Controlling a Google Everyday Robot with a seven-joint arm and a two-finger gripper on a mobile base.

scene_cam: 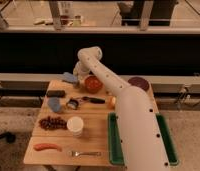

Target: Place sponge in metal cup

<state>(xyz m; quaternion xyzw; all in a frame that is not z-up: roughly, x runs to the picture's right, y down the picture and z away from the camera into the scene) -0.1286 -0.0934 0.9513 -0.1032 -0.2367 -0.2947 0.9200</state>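
The sponge [69, 77] is a flat light-blue block at the back left of the wooden table [95, 132]. My gripper [77, 72] hangs from the white arm right at the sponge's right end, between it and the reddish-orange bowl [93, 83]. Whether it holds the sponge is not visible. The metal cup [73, 104] is a small grey-silver cylinder near the table's middle left, in front of the sponge and apart from the gripper.
A dark flat bar [55, 93] and a blue-grey lump [54, 104] lie at the left. A dark-handled utensil [93, 100], an orange item [112, 102], a white cup [75, 125], grapes [52, 122], a sausage [47, 146], a fork [86, 153] and a green tray [113, 142] are on the table.
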